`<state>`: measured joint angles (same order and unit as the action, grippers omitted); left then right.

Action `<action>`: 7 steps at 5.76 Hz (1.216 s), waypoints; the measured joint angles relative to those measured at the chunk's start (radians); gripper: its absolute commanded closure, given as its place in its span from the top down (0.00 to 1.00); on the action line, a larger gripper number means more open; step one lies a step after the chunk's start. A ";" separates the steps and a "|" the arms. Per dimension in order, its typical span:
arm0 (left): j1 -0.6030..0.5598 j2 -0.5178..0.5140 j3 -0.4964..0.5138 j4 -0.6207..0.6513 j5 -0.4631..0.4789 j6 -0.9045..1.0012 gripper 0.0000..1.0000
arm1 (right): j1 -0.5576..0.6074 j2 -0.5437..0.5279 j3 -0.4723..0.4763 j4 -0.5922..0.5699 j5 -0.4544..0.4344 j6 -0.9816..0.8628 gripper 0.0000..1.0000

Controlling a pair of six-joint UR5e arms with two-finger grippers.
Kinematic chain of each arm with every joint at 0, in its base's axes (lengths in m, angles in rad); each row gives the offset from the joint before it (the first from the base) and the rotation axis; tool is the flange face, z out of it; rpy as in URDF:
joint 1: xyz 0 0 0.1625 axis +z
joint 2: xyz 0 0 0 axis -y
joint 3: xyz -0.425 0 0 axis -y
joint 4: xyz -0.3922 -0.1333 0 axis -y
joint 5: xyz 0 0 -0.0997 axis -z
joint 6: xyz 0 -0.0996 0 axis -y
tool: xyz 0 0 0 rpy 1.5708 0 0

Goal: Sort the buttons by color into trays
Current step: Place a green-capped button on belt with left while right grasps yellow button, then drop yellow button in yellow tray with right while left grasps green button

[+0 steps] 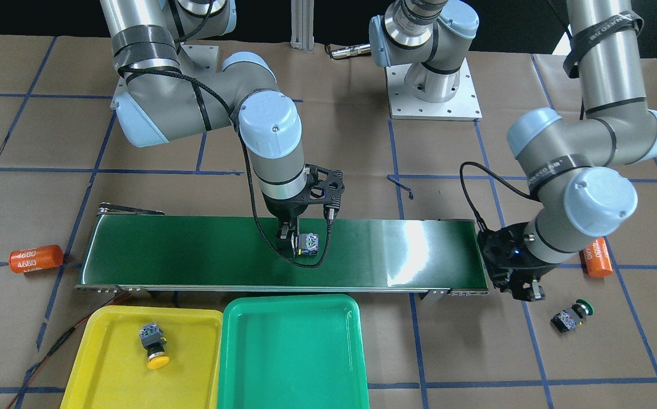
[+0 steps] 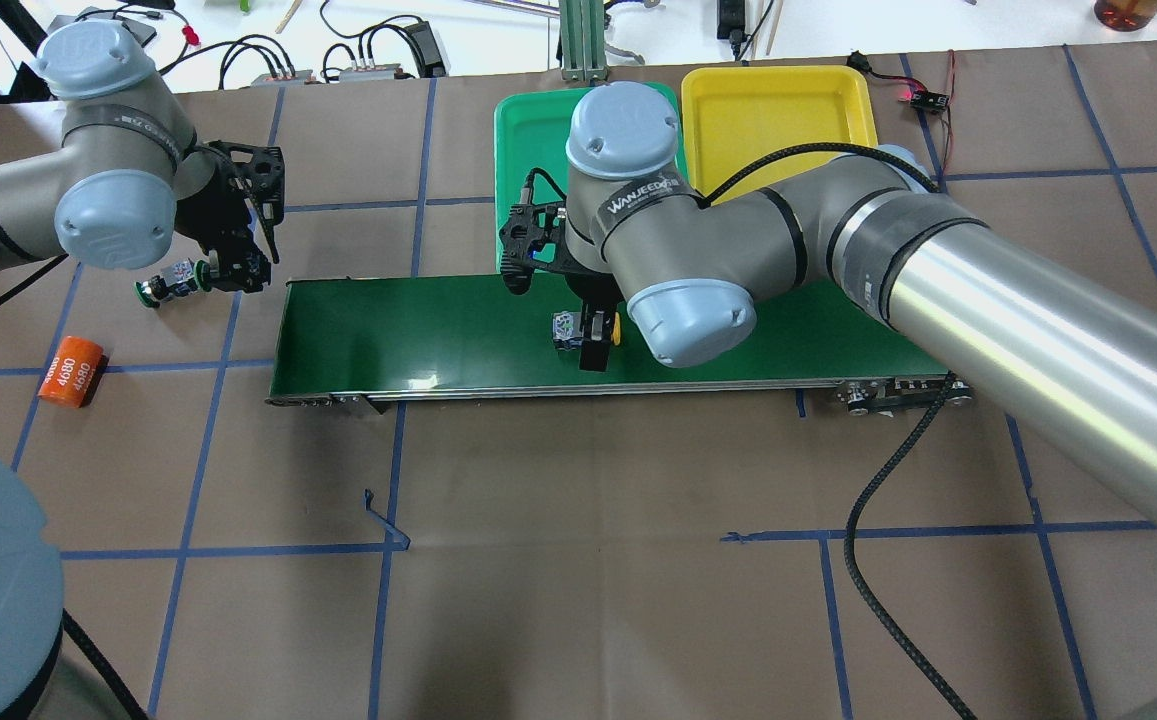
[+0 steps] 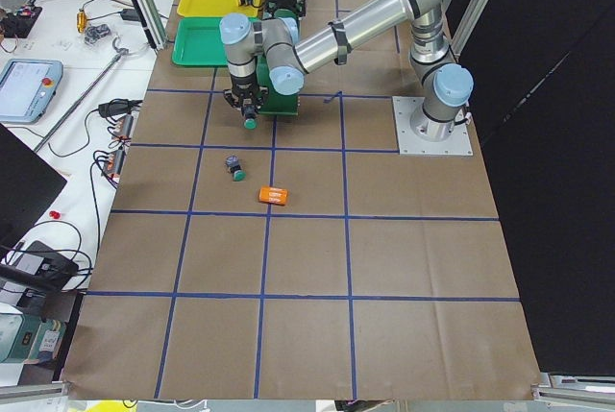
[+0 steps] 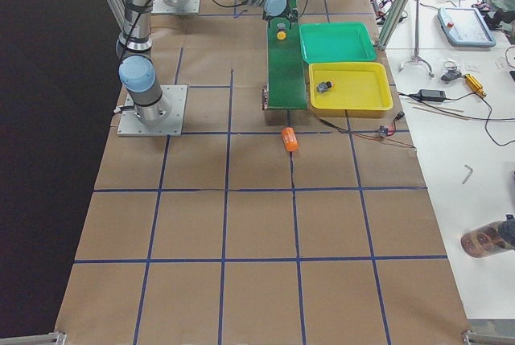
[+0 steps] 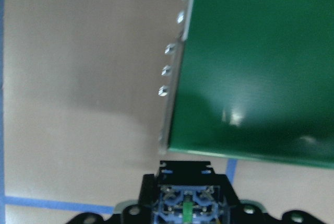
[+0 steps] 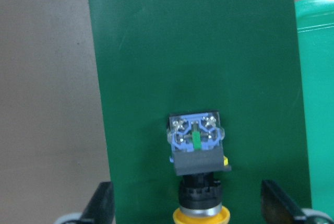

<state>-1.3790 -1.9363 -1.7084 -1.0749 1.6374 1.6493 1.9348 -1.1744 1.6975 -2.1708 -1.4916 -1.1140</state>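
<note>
On belt (image 1: 419, 250), R gripper (image 6: 190, 209) spread round yellow btn (image 6: 195, 145), L gripper (image 1: 525, 291) clamps green btn (image 5: 185, 207) per wrist-cam

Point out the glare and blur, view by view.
Front-facing view: broad glare right of the belt's middle. Overhead: only a small gleam there. Left wrist: soft all over, the held button blurred. Right wrist: yellow button fairly sharp, fingers blurred.

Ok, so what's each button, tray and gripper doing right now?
right gripper: jaws open, astride belt button
belt button: yellow, lying on belt
left gripper: shut on held green button
loose green button: lying on table
yellow tray: holds second yellow button
green tray: empty
</note>
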 measured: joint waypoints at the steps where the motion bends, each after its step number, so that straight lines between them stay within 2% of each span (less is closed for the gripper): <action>1: -0.061 0.057 -0.077 0.004 -0.002 -0.008 0.04 | -0.022 0.001 0.016 -0.019 -0.006 -0.072 0.98; 2: -0.112 0.083 -0.141 0.045 -0.005 -0.017 0.09 | -0.058 -0.002 0.026 -0.023 -0.011 -0.119 0.77; 3: -0.142 0.083 -0.177 0.090 -0.012 -0.022 0.89 | -0.092 -0.007 0.041 -0.023 -0.013 -0.135 0.72; 4: -0.154 0.079 -0.192 0.108 -0.020 -0.025 0.95 | -0.116 -0.009 0.054 -0.021 -0.014 -0.140 0.60; 5: -0.154 0.083 -0.192 0.110 -0.025 -0.037 0.95 | -0.132 -0.009 0.060 -0.019 -0.015 -0.142 0.32; 6: -0.143 0.093 -0.185 0.105 -0.026 -0.051 0.95 | -0.142 -0.010 0.062 -0.014 -0.027 -0.147 0.16; 7: -0.098 0.100 -0.171 0.102 -0.037 -0.058 0.95 | -0.157 -0.011 0.063 -0.008 -0.058 -0.173 0.09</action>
<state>-1.4771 -1.8362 -1.8789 -0.9733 1.6001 1.5914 1.7780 -1.1857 1.7606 -2.1787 -1.5501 -1.2868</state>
